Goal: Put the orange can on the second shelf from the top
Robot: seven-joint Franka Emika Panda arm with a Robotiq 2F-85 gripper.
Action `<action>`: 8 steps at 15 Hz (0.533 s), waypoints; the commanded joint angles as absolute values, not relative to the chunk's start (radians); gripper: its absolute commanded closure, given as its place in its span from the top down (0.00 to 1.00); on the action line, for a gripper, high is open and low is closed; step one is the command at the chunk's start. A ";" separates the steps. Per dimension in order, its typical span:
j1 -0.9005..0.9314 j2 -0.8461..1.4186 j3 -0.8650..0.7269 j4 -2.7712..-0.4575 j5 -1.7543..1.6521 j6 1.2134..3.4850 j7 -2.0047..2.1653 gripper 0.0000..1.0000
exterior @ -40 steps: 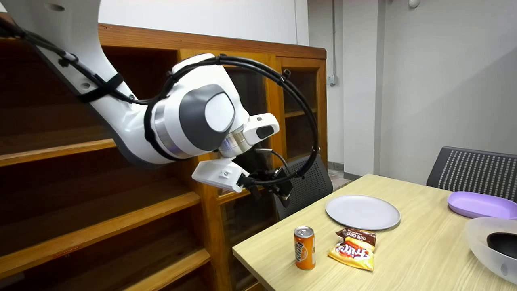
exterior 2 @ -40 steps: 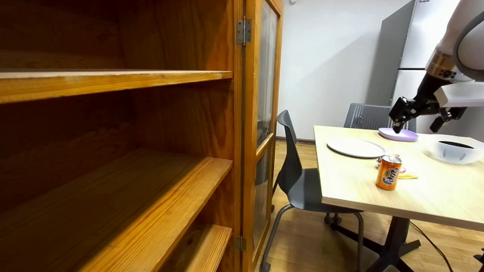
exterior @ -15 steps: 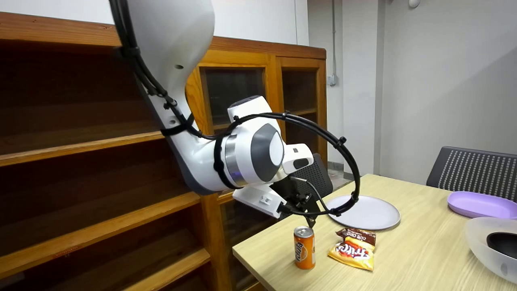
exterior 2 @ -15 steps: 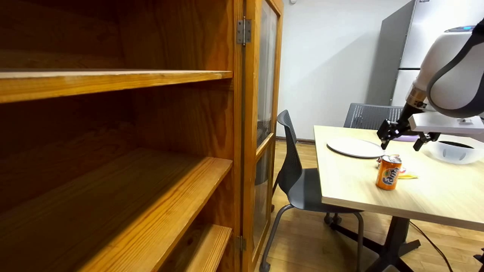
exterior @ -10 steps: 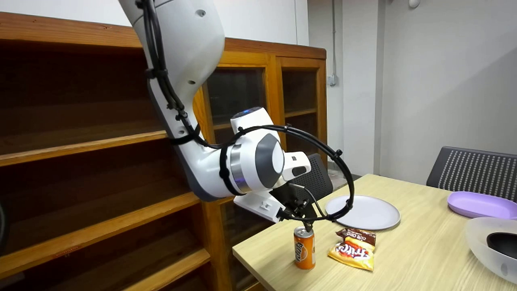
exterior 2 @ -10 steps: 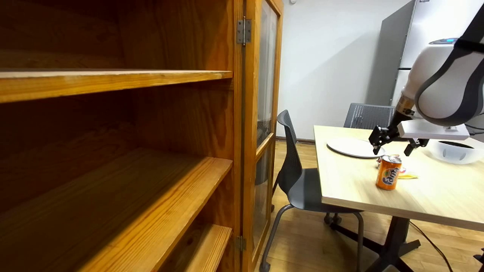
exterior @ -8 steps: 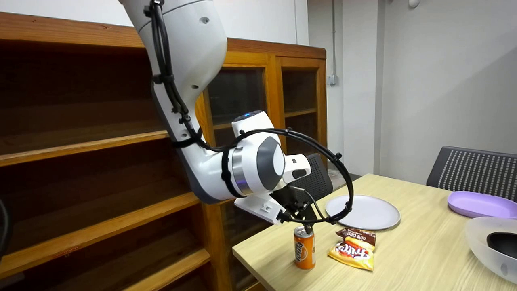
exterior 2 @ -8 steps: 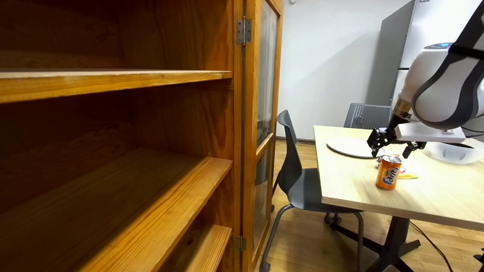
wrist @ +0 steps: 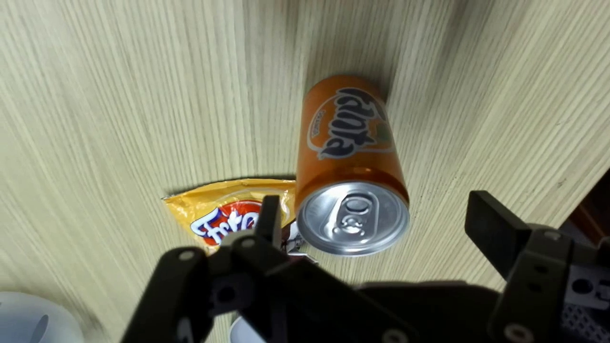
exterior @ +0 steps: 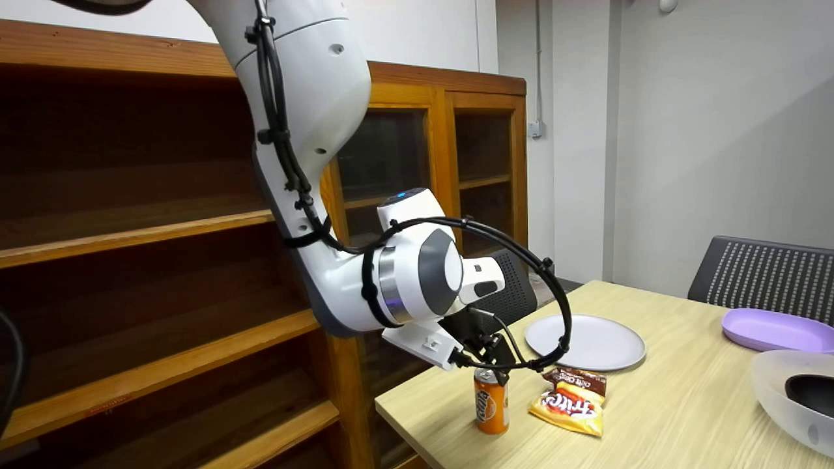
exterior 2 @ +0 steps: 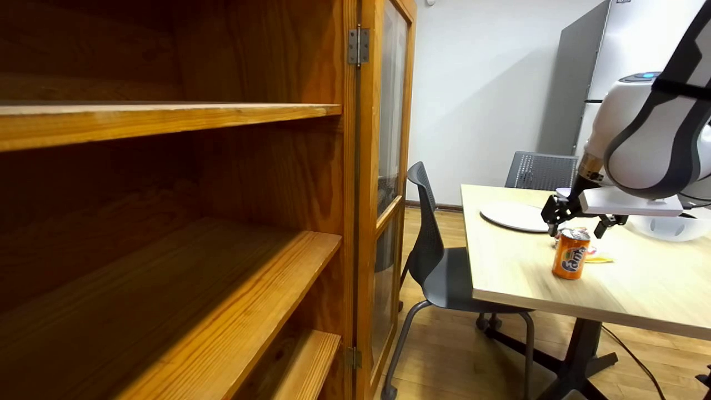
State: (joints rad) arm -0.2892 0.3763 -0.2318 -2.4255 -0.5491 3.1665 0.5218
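Note:
The orange can point(exterior: 491, 409) stands upright on the table near its corner; it also shows in an exterior view point(exterior 2: 571, 255) and the wrist view point(wrist: 350, 138). My gripper point(wrist: 376, 216) is open and empty, tilted down at the can's silver top. In the wrist view the top lies between the spread fingers, nearer the left one, with gaps on both sides. In an exterior view the gripper point(exterior 2: 576, 229) is level with the can's top rim; a fingertip point(exterior: 502, 377) overlaps the rim there. The second shelf from the top point(exterior: 195, 366) shows in both exterior views point(exterior 2: 266, 289), with nothing on its visible part.
A snack packet point(exterior: 573, 404) lies beside the can. A grey plate point(exterior: 586, 342), a purple tray point(exterior: 778, 332) and a white bowl point(exterior: 769, 384) stand farther along the table. A chair point(exterior 2: 444, 272) and a glass cabinet door point(exterior 2: 369, 166) stand between bookcase and table.
The arm has swung over the table and lowered; my gripper has come down from well above the table to the can's top. The can has not moved, and the gripper has stayed open.

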 commanded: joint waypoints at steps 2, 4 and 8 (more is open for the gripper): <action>-0.258 0.415 -0.262 -2.406 -0.537 3.198 0.558 1.00; -0.259 0.427 -0.262 -2.399 -0.533 3.200 0.559 1.00; -0.263 0.442 -0.264 -2.386 -0.527 3.202 0.564 1.00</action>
State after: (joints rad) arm -0.2842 0.4153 -0.2455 -2.4128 -0.5384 3.1797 0.5385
